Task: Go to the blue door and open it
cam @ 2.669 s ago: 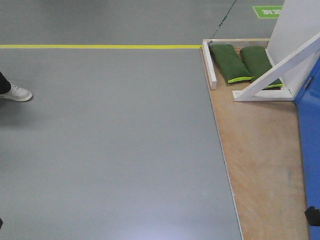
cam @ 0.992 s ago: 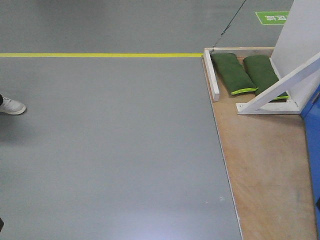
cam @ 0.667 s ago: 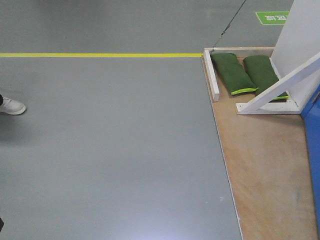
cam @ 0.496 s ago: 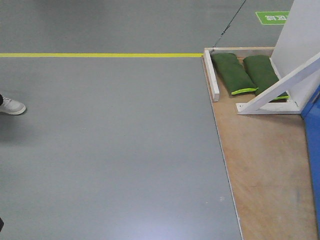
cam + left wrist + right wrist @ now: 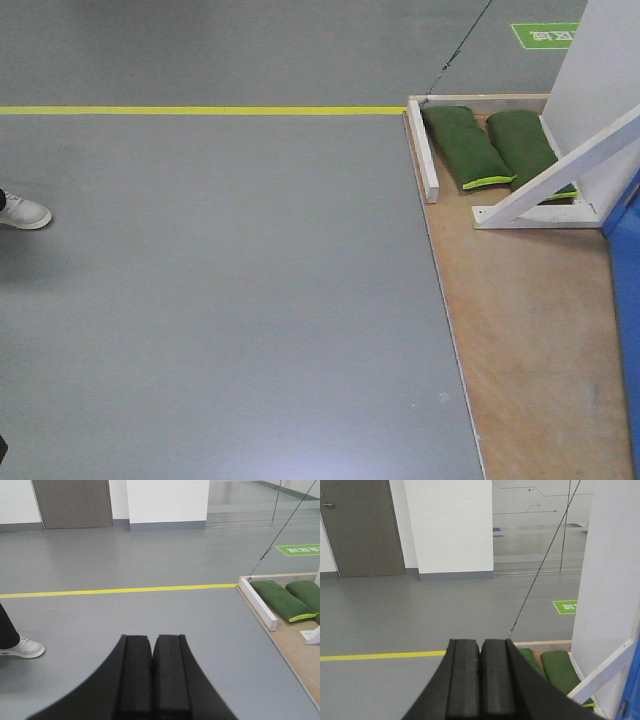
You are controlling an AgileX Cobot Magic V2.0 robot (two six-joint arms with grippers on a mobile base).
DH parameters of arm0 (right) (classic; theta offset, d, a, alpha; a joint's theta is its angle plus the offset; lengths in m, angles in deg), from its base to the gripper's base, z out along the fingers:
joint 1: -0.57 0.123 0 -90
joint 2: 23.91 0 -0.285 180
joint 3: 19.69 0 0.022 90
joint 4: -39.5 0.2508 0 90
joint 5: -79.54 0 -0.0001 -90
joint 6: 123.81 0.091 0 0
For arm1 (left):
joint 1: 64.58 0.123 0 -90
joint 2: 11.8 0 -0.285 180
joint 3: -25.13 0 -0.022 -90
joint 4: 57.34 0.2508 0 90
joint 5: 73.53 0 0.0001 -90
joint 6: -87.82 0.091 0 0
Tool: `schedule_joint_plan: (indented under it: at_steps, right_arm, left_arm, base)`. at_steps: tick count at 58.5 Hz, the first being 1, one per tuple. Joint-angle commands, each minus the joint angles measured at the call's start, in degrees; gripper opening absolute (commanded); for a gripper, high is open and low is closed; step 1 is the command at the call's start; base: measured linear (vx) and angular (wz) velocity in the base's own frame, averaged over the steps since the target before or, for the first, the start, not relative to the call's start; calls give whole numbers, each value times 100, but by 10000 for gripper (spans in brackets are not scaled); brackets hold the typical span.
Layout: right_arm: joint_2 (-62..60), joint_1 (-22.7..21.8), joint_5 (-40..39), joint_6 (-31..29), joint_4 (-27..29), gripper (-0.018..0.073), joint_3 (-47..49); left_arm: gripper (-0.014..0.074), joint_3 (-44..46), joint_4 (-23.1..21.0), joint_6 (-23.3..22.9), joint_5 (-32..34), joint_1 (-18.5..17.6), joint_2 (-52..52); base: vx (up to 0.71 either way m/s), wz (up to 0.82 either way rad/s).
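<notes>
Exterior front-facing view: the blue door shows only as a narrow strip down the right edge of the picture. It begins just beside the foot of the white brace and runs to the bottom corner. Its foot stands along the right side of the plywood platform, so the long line visible here goes from near to far, slanting slightly inward toward the far end. The handle and lock are out of frame, and which way the door swings cannot be told. In the right wrist view the door is a blue sliver in the lower right corner, next to the sloping brace.

Two green sandbags lie side by side at the far end of the platform, between a white batten and the brace. A yellow line crosses the grey floor, and a white shoe is at the left edge.

The left gripper has its two black fingers pressed together with nothing between them, hanging over bare floor. The right gripper is likewise clenched and holds nothing; neither touches the door.
</notes>
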Motion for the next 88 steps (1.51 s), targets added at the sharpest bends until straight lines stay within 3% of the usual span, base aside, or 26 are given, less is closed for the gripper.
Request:
schedule_joint_plan:
  at_steps: [1,10,18,23,28,37,48,64,73,88]
  right_arm:
    - [136,-21,-983,-19,-23,12,180]
    - [358,-21,-2403,-19,-589,12,180]
    - [401,-163,-3414,-19,-1568,12,180]
    - [403,-605,-3655,-19,-1911,12,180]
    - [444,-1395,-3761,-19,-1855,12,180]
    - [472,-3085,-3805,-19,-1124,12,180]
    - [472,-5112,-4131,-19,412,12,180]
    - [623,-7501,-4549,-19,1704,12,180]
    - [1105,-8376,-4561,-19,2389,12,180]
    - [2216,-9004,-4694,-19,2581,12,180]
  left_arm:
    - [73,152,-34,-5,443,-16,-66]
    - [73,152,-34,-5,443,-16,-66]
    - [73,152,-34,-5,443,-16,-66]
    - [73,152,-34,-5,443,-16,-66]
    - [73,152,-34,-5,443,-16,-66]
    - [73,152,-34,-5,443,-16,-66]
    - [73,152,-34,-5,443,-16,-66]
    - [73,152,-34,-5,443,-16,-66]
    - [73,152,-34,-5,443,-16,-66]
    - [73,152,-34,-5,443,-16,-66]
  base:
    - [0,0]
    - [0,0]
    - [0,0]
    - [0,0]
    - [0,0]
    - [0,0]
    - [0,0]
    - [0,0]
    - [0,0]
    - [0,0]
